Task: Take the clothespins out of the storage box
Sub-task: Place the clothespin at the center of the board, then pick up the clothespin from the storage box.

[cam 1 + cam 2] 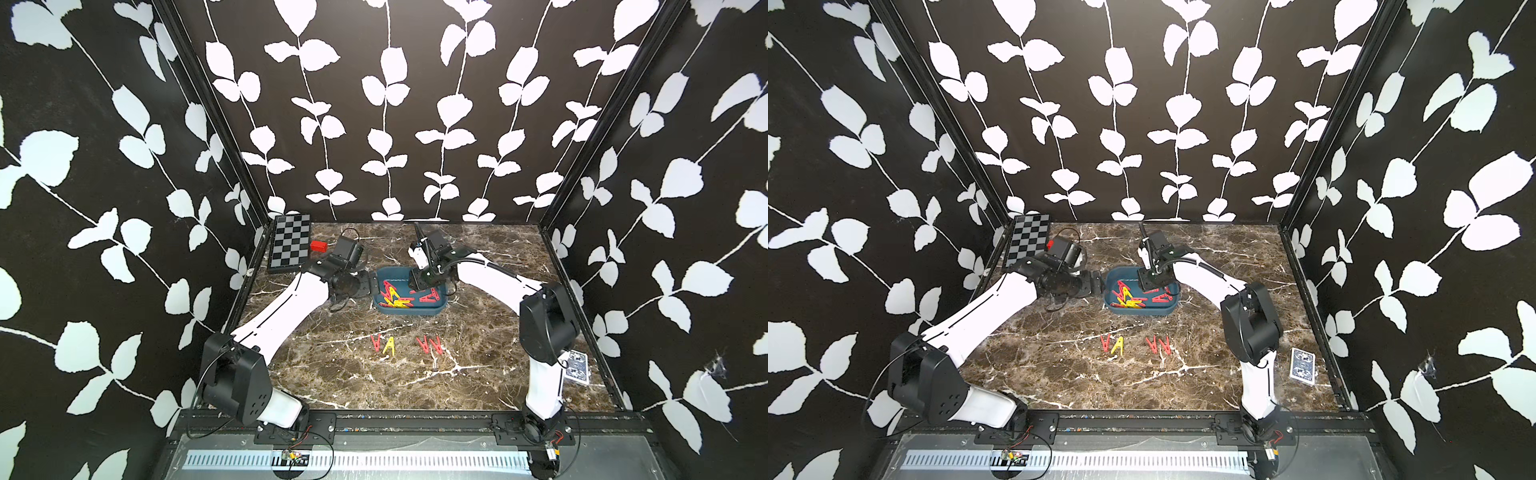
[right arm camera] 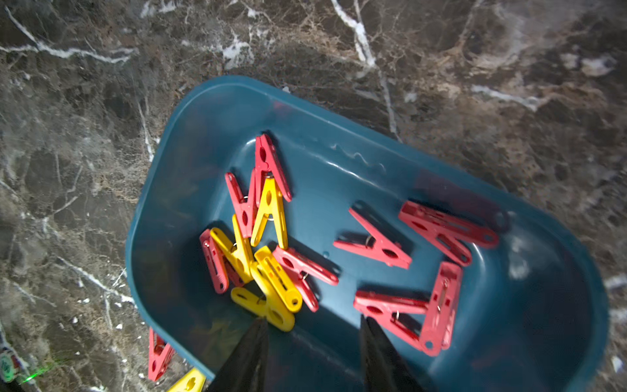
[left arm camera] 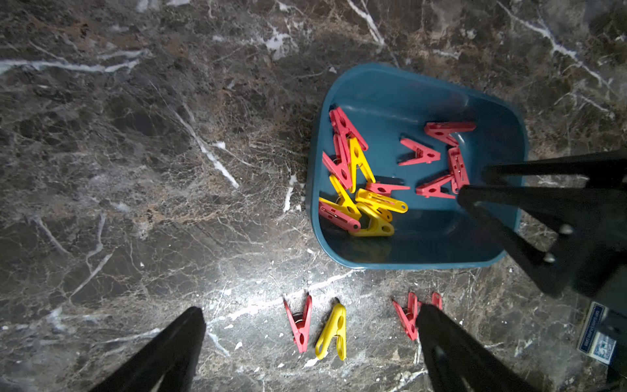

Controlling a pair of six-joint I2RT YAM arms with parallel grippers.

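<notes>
Marble table (image 1: 478,374) | left jaws wide | right jaws narrower over storage box (image 2: 210,135), gap empty, right wrist view only

Checkerboard (image 1: 289,243) far-left corner, red block (image 1: 318,246) beside it; card box (image 1: 1303,364) near right edge.

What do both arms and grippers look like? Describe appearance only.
The left arm and right arm have white shells, black joint housings and thin black cables looping at wrists and bases. The left gripper and right gripper have black fingers tapering to points.
</notes>
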